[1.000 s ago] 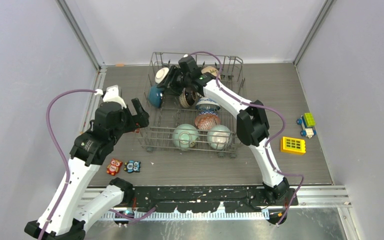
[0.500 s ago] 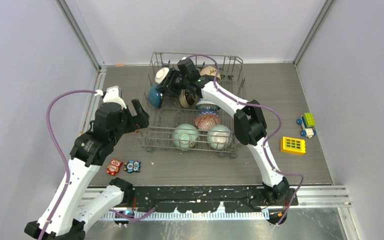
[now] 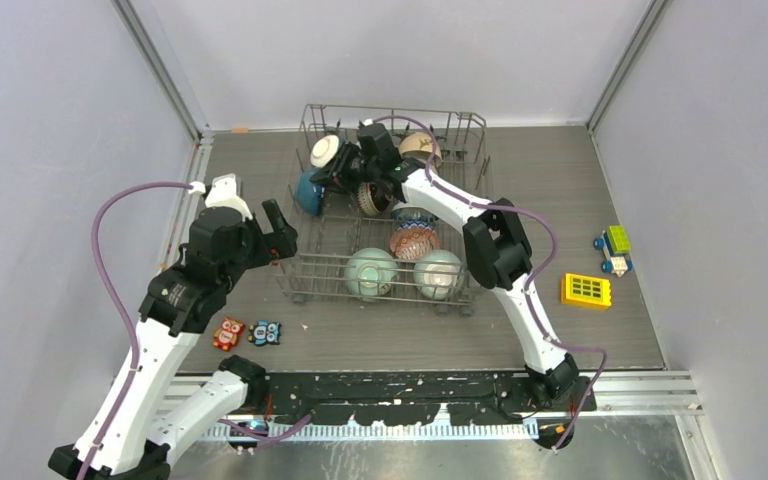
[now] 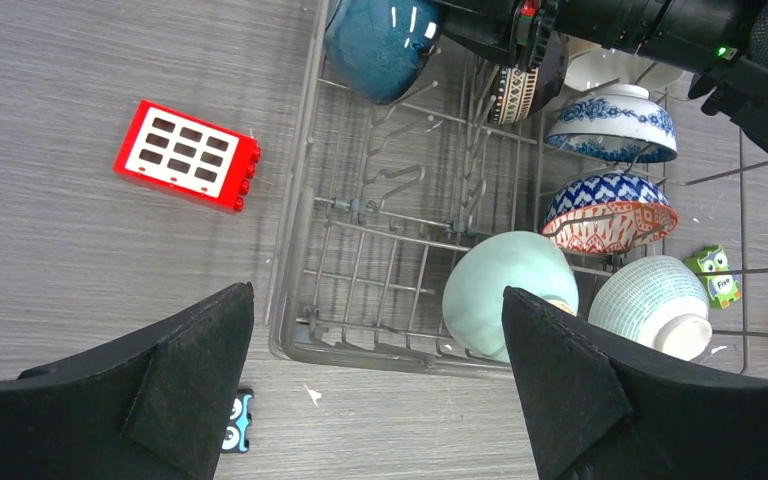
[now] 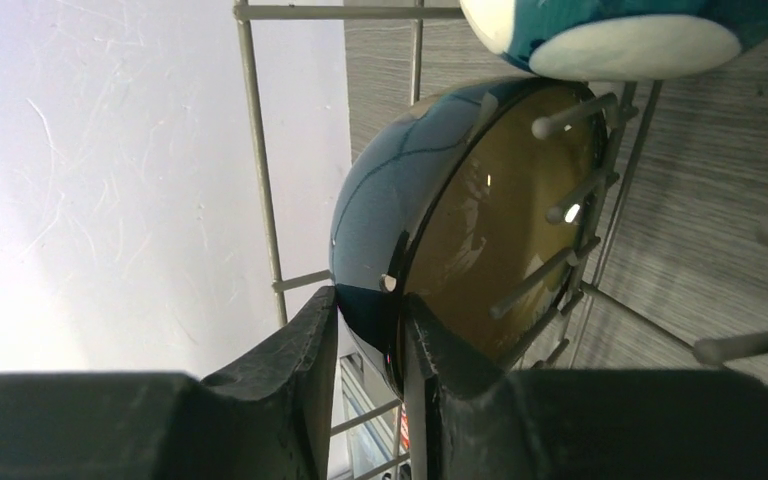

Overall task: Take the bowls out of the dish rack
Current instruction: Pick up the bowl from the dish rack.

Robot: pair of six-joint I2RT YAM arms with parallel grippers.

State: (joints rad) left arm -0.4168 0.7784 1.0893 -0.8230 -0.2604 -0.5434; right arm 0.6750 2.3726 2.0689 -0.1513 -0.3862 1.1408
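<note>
Step in hand: grasp on a bowl, unloading barely begun by the look of it; no bowl lay out on the tabletop (image 3: 410,335) in the top view.

Right claw (image 5: 370,305) was deep in the upper left corner of the dish rack (image 3: 390,108), jaws straddling the rim of the dark blue bowl (image 5: 370,210): one finger on the outer wall, the other inside the brown mouth; gap between them narrow and filled by the bowl wall; can't tell if the pads were actually biting.

That bowl stood on edge among the tines, near the rack's left wall; teal-and-white bowl (image 5: 620,30) just beside it at the top of the wrist frame.

Left claw (image 4: 375,300) had jaws wide apart, holding nothing, hanging over the rack's lower left corner; pale green bowl (image 4: 505,290) and ribbed bowl (image 4: 645,300) below it.

Remaining bowls, red patterned (image 3: 413,241) and blue-and-white (image 3: 415,210) among them, all sat in the rack.

Next move, my read: confirm a firm pinch on the rim; lift straight off the tines before any sideways travel, since tines cross the bowl's mouth; watch the neighbouring bowl; set down on bare tabletop outside the rack.
</note>
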